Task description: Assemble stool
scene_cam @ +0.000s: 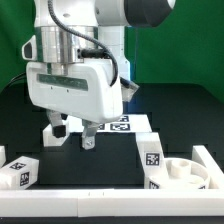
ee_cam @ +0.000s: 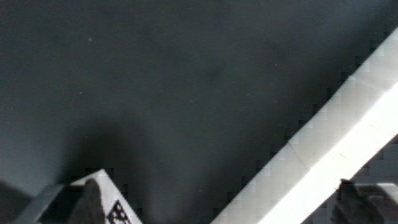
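Note:
The stool's round white dish-like seat (scene_cam: 196, 171) lies at the exterior view's right, near the front. One short white tagged leg (scene_cam: 153, 157) stands right beside it. Another tagged leg (scene_cam: 18, 171) lies at the exterior view's left. My gripper (scene_cam: 72, 138) hangs over the dark table between them, open and empty, well apart from every part. In the wrist view my gripper (ee_cam: 217, 214) shows dark table and a white band between its fingertips (ee_cam: 365, 206). A white tagged corner (ee_cam: 111, 202) shows close to one finger; I cannot tell which part it is.
The marker board (scene_cam: 124, 125) lies just behind the gripper. A long white border rail (scene_cam: 90, 205) runs along the table's front edge. A wide white band (ee_cam: 329, 140) crosses the wrist view diagonally. A green backdrop stands behind the arm.

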### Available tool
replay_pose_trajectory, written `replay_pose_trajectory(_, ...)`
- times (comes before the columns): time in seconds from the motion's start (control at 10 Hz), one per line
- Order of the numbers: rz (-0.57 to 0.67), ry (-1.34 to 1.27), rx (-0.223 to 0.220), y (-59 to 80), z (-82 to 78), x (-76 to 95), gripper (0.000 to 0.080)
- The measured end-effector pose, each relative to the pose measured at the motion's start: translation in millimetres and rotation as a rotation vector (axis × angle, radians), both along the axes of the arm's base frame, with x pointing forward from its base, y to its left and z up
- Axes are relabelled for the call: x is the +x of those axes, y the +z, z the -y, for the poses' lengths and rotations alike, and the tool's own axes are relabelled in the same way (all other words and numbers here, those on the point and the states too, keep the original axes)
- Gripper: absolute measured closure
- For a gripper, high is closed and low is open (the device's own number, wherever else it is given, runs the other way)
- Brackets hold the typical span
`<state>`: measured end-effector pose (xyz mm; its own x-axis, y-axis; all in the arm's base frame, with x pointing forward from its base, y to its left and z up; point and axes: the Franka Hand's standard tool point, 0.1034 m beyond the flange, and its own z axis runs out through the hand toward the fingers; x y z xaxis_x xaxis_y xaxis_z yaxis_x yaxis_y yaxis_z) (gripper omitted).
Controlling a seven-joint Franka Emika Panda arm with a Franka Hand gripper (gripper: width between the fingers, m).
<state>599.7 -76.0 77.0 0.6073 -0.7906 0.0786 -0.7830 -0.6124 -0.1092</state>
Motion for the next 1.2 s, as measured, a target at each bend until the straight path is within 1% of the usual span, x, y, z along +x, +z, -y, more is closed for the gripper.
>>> replay_pose_trajectory(0.1,-0.003,0.005,-0.002,-1.1,2.6,-0.9,0.0150)
replay_pose_trajectory(0.2,-0.043,0.115,-0.002,-7.3,22.7,-6.7,0.0150)
replay_pose_trajectory(0.3,-0.057,0.140,0.000,-10.4,44.6,-6.9,0.0150)
replay_pose_trajectory(0.4,-0.054,0.166,-0.010,-13.2,61.8,-7.9,0.0150)
replay_pose_trajectory(0.5,-0.038,0.237,-0.031,-20.5,73.0,-11.4,0.0150)
replay_pose_trajectory(0.6,-0.029,0.293,-0.042,-26.6,76.8,-15.0,0.0150)
replay_pose_trajectory(0.9,-0.035,0.273,-0.036,-27.9,77.4,-15.0,0.0150)
replay_pose_trajectory(1.0,-0.056,0.261,-0.024,-36.0,80.4,-15.5,0.0150)
replay_pose_trajectory(1.1,-0.071,0.254,-0.026,-47.4,79.4,-16.7,0.0150)
replay_pose_trajectory(1.2,-0.090,0.234,-0.026,-59.8,75.6,-21.3,0.0150)
